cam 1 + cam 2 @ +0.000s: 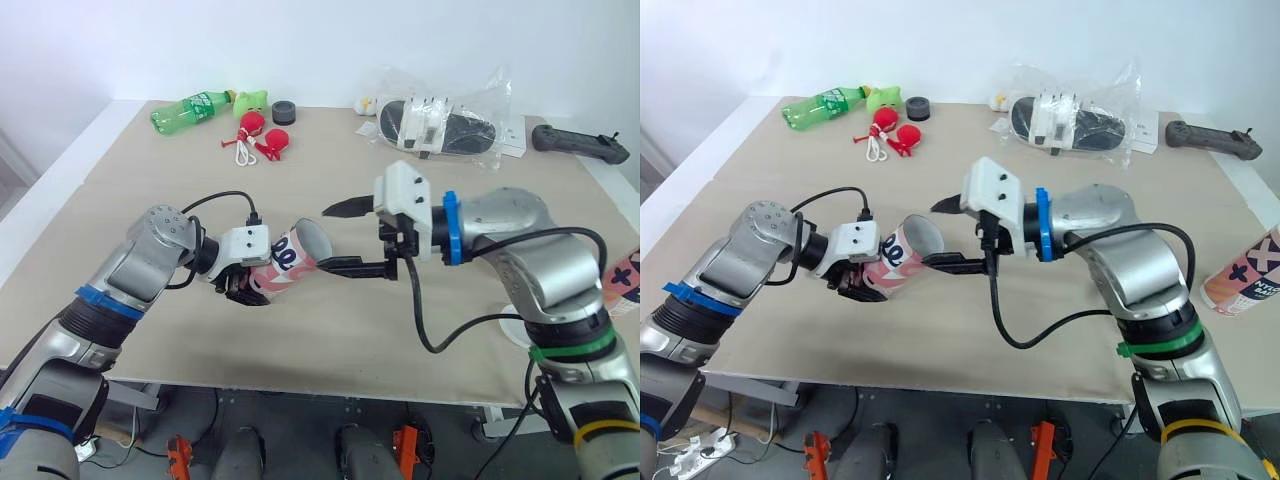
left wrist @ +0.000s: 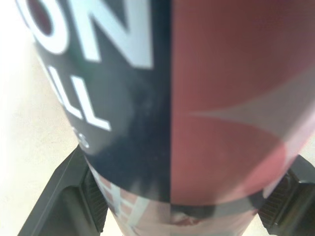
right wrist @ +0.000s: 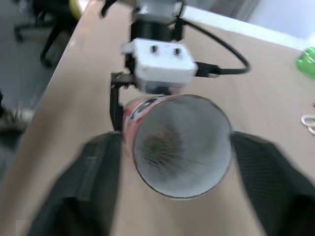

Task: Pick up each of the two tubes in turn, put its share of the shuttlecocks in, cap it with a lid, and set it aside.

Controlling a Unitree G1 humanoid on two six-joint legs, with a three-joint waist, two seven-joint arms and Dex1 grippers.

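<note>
I've got left claw (image 1: 243, 285) clamped on tube (image 1: 295, 258), tilted over bench (image 1: 330, 335) | right claw (image 1: 323, 238) spread wide, empty, fingers flanking tube's open rim | open room beneath; second tube (image 1: 1243, 280) at right edge.

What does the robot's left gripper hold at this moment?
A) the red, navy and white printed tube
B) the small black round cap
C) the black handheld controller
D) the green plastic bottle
A: the left gripper has its jaws shut around the red, navy and white printed tube, whose open mouth points toward the right gripper, which is open.
</note>
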